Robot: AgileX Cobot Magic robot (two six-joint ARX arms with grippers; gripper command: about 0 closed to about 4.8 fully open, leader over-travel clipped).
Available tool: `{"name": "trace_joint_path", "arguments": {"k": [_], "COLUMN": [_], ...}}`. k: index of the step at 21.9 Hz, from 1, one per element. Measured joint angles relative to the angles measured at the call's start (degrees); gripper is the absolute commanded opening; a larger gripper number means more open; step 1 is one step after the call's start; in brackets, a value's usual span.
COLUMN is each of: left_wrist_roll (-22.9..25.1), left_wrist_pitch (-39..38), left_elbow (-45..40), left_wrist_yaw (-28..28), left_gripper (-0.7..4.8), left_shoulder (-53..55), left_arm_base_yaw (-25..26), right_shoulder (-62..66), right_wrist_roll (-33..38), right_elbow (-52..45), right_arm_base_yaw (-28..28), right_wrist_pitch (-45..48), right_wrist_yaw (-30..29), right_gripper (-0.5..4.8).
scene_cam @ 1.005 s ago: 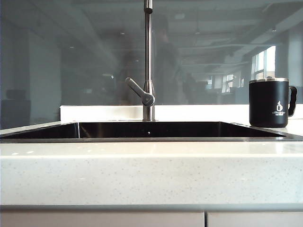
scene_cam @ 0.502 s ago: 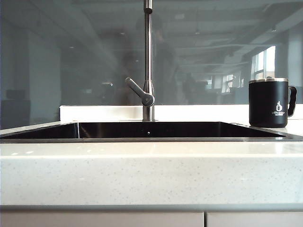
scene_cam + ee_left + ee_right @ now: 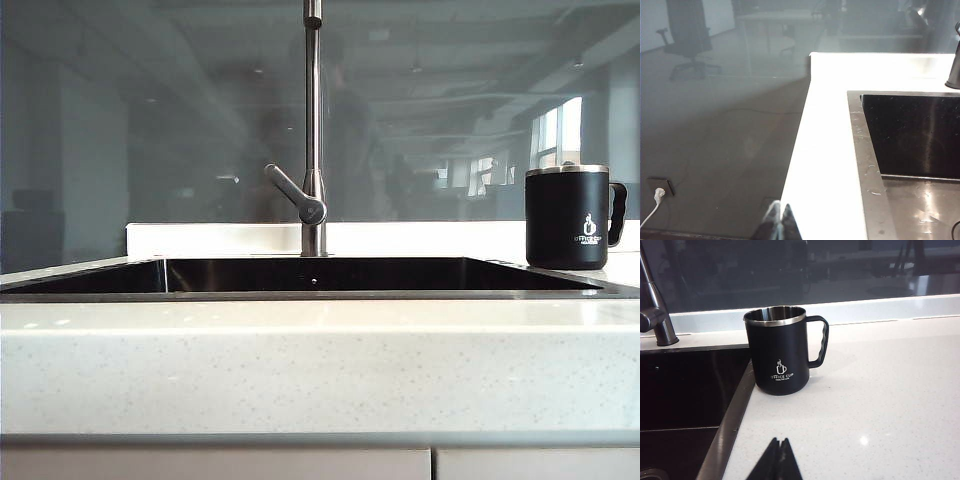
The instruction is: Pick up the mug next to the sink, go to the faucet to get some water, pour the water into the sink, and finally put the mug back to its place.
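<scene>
The black mug [image 3: 567, 217] with a silver rim stands upright on the pale counter, right of the sink [image 3: 320, 293], handle to the right. In the right wrist view the mug [image 3: 778, 350] sits beside the sink's steel rim [image 3: 730, 422], and my right gripper [image 3: 778, 441] is shut and empty, well short of it over the counter. The faucet [image 3: 313, 130] rises behind the sink's middle; its base [image 3: 660, 320] shows in the right wrist view. My left gripper [image 3: 778, 206] is shut and empty near the counter's outer edge, beside the sink [image 3: 866, 165]. Neither gripper shows in the exterior view.
A glass pane runs behind the counter's raised back ledge [image 3: 220, 238]. The faucet's lever [image 3: 292, 194] angles up to the left. Beyond the counter's left end is glossy wall with the reflection of an office chair [image 3: 686, 35] and a wall socket [image 3: 660, 187].
</scene>
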Motion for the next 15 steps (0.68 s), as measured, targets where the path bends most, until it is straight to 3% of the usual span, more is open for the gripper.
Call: {"name": "trace_joint_path", "arguments": {"k": [15], "left_wrist_roll": [0.0], "left_wrist_pitch": [0.6], "left_elbow": [0.0], "left_wrist_yaw": [1.4], "left_gripper": [-0.05], "left_shoulder": [0.0], "left_arm_base_yaw": [0.0], "right_shoulder": [0.0], "right_wrist_roll": [0.0], "right_elbow": [0.0], "right_arm_base_yaw": [0.0], "right_wrist_pitch": [0.0], "right_wrist_yaw": [0.0], "right_gripper": [-0.08]}}
